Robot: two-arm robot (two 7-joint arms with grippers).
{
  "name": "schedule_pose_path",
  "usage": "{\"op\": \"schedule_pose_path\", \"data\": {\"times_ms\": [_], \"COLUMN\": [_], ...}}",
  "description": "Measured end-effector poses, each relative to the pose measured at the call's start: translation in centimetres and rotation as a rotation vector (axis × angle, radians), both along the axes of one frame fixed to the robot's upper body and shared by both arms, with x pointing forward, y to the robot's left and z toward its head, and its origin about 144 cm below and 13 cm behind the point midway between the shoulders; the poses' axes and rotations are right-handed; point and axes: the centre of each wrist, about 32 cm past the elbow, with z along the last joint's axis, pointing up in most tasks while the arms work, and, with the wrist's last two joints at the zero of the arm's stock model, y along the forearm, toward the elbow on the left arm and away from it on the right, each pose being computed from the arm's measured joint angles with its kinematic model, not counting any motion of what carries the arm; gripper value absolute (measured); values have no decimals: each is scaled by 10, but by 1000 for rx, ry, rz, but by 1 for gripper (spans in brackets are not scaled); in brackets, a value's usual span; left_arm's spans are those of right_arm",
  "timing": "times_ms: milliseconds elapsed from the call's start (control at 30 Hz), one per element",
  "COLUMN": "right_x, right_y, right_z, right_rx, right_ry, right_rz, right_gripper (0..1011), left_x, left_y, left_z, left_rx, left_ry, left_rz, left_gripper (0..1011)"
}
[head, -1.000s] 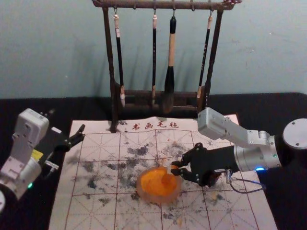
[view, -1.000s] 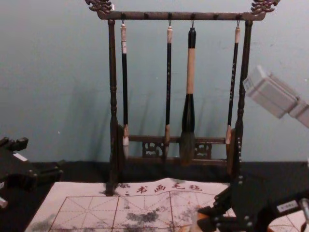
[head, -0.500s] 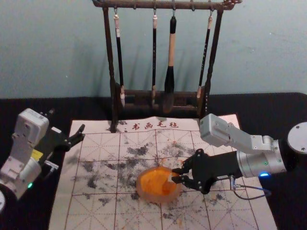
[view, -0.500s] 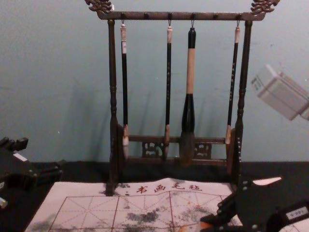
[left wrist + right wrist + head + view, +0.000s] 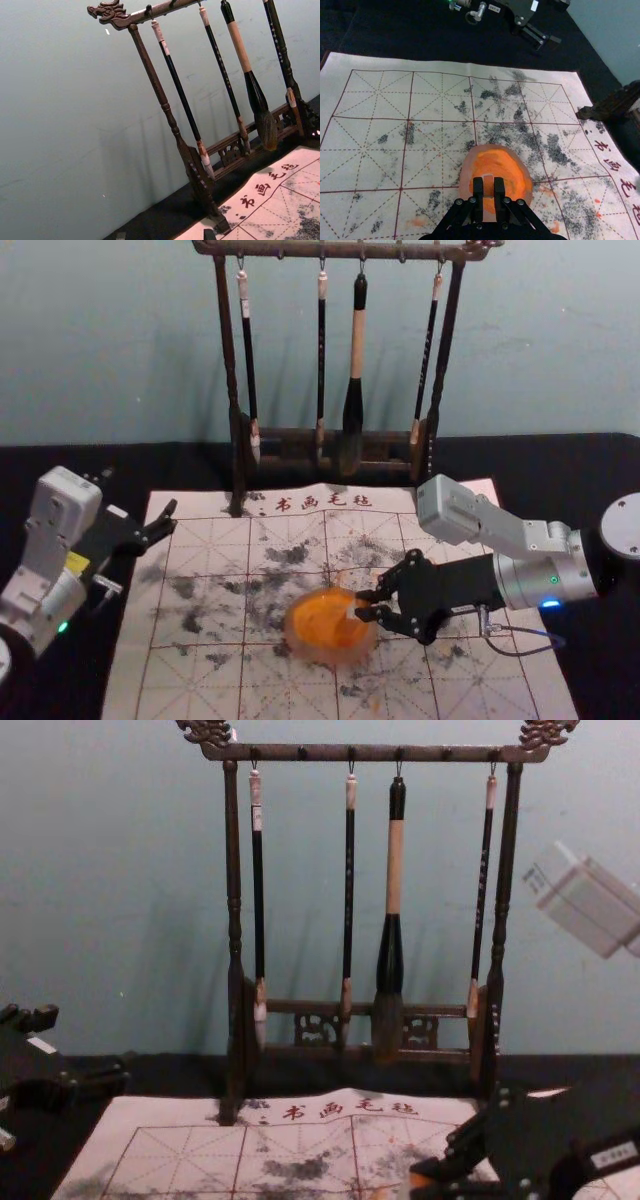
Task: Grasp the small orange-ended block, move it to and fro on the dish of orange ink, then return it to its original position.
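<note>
My right gripper (image 5: 364, 606) reaches in from the right, over the right part of the round dish (image 5: 322, 652) of orange ink (image 5: 322, 617). The small block (image 5: 352, 611) is held at its fingertips. In the right wrist view, the right gripper (image 5: 488, 188) is shut on the block (image 5: 488, 186), above the dish (image 5: 466, 172); whether the block touches the ink, I cannot tell. The chest view has the block (image 5: 419, 1181) showing orange at the fingertips. My left gripper (image 5: 138, 492) stays idle and open beyond the mat's left edge; its tips edge into the left wrist view (image 5: 165, 235).
A dark wooden rack (image 5: 240, 420) with several hanging brushes stands across the mat's far edge. Grid lines and grey and orange stains mark the white mat (image 5: 200, 680), which lies on a black cloth (image 5: 590, 460). A wall rises behind the rack.
The right gripper, holding the block, has come nearer to my body across the dish's right side, with a slight leftward shift most recently. The left arm has stayed still.
</note>
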Motion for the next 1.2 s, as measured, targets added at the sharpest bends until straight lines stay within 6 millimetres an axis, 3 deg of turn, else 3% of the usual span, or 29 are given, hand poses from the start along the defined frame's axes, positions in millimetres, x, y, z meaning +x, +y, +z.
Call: {"op": "schedule_pose_path", "data": {"times_ms": [500,1200], "right_x": [0,-21], "right_y": [-9,-73], "right_z": [9,22], "right_rx": [19,100], "right_ry": [-19,-42], "right_rz": [-31,-184], "right_gripper": [103,103], "left_x": [0,0], "left_y": [0,0], "left_z": [0,0], "left_rx": [0,0], "left_ry": [0,0], "left_rz": [0,0], "left_gripper": [1001,1001]}}
